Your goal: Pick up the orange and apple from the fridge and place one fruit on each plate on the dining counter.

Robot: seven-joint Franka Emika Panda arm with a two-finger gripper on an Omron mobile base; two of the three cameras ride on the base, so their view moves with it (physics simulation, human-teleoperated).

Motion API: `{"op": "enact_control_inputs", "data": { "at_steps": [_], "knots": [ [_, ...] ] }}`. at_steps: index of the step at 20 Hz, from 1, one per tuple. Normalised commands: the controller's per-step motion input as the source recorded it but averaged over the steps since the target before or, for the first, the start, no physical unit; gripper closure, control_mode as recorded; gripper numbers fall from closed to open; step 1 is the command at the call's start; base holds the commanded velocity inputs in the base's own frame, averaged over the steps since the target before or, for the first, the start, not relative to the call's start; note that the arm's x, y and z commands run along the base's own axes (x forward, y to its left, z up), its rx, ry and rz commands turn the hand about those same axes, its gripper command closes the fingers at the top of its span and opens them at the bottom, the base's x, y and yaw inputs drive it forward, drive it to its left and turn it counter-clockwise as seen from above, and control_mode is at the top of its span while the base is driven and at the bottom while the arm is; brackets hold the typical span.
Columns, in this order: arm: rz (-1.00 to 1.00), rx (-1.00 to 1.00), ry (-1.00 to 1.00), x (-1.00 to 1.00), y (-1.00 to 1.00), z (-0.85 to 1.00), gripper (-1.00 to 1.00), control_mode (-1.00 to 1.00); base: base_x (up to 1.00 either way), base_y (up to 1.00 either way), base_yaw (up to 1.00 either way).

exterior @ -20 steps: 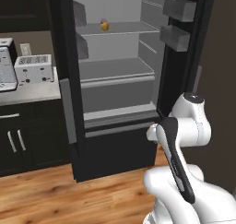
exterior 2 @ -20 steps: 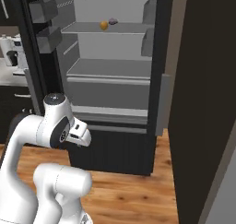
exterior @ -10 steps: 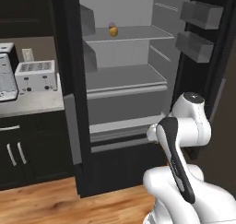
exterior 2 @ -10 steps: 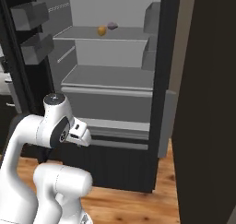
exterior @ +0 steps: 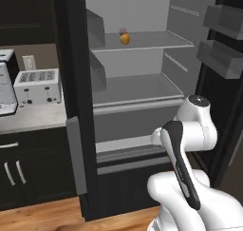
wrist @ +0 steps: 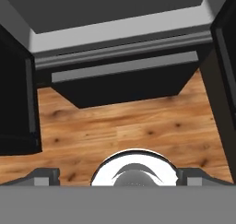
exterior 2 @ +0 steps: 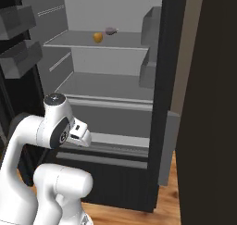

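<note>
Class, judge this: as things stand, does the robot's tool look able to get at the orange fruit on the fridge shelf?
Probably not yet. The orange fruit sits on a high shelf deep in the open fridge, while the arm is folded low in front. Nothing blocks the way.

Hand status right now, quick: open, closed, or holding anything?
Hand: open, tips spread wide apart, holding nothing; it points down at the wood floor before the fridge.

fridge: top cut off at 12 o'clock edge | dull purple ball: partly hidden behind the orange fruit in left base view, clear beside it in right | fruit too small to tell orange from apple | toaster: neighbour appliance cut at 9 o'clock
</note>
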Motion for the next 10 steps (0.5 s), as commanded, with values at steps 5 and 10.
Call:
{"op": "enact_control_inputs", "data": {
  "at_steps": [5, 10],
  "knots": [
    [0.00, 0.00, 0.00, 0.00, 0.00, 0.00, -1.00, 1.00, 0.36, -0.31, 0.08],
    [0.00, 0.00, 0.00, 0.00, 0.00, 0.00, -1.00, 1.00, 0.44, -0.30, 0.10]
  ]
}}
